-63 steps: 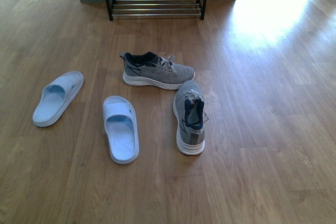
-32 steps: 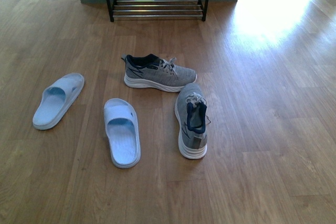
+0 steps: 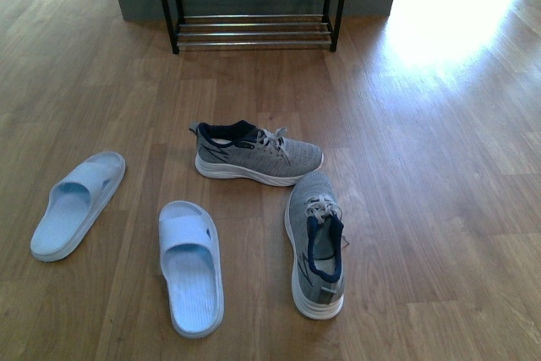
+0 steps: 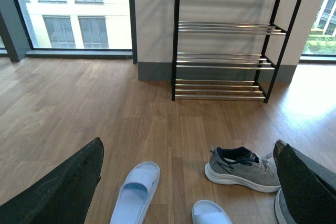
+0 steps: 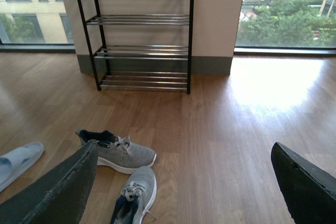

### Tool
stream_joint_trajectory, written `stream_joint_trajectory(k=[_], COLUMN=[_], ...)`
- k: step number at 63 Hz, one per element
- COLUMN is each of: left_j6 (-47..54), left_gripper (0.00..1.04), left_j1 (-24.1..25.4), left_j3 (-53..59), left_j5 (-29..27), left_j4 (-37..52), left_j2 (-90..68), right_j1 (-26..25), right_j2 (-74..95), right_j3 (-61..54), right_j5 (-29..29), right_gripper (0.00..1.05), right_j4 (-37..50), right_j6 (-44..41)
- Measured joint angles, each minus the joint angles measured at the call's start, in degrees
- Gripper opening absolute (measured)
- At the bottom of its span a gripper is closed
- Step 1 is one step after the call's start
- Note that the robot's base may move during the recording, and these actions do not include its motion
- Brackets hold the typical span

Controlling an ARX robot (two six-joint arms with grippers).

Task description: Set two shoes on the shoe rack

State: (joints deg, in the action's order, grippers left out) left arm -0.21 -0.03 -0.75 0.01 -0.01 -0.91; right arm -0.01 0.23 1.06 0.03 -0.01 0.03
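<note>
Two grey knit shoes lie on the wooden floor. One shoe (image 3: pixel 258 155) lies crosswise with its toe to the right; the other shoe (image 3: pixel 317 244) points its toe away from me, just right of it. The shoe rack (image 3: pixel 254 31) stands against the far wall, its bars bare. Neither gripper shows in the front view. My left gripper (image 4: pixel 188 149) hangs open above the floor, with the crosswise shoe (image 4: pixel 241 167) and the rack (image 4: pixel 226 24) ahead. My right gripper (image 5: pixel 184 148) is open too, above both shoes (image 5: pixel 123 156) (image 5: pixel 137 192), facing the rack (image 5: pixel 142 20).
Two pale blue slippers lie left of the shoes, one slipper (image 3: pixel 76 205) further left and the other slipper (image 3: pixel 192 266) nearer them. Bare wooden floor stretches between the shoes and the rack. Tall windows flank the wall behind the rack.
In the front view the shoes, slippers and rack have slid down the picture and grown larger. They keep their places relative to each other.
</note>
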Motion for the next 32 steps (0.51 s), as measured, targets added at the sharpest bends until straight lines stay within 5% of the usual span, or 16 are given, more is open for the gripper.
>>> stream_joint_trajectory(k=[26, 32], left_j6=[0.0, 0.0], left_gripper=[0.95, 0.95], left_j1=[0.0, 0.0], left_j3=[0.0, 0.0], left_j5=[0.0, 0.0], left_j4=[0.0, 0.0], left_j2=[0.0, 0.0], right_j1=[0.0, 1.7], right_j2=[0.0, 4.9], right_j3=[0.0, 0.6], right_j5=[0.0, 8.4], right_gripper=[0.95, 0.95], right_j4=[0.0, -0.4], right_j6=[0.0, 1.9])
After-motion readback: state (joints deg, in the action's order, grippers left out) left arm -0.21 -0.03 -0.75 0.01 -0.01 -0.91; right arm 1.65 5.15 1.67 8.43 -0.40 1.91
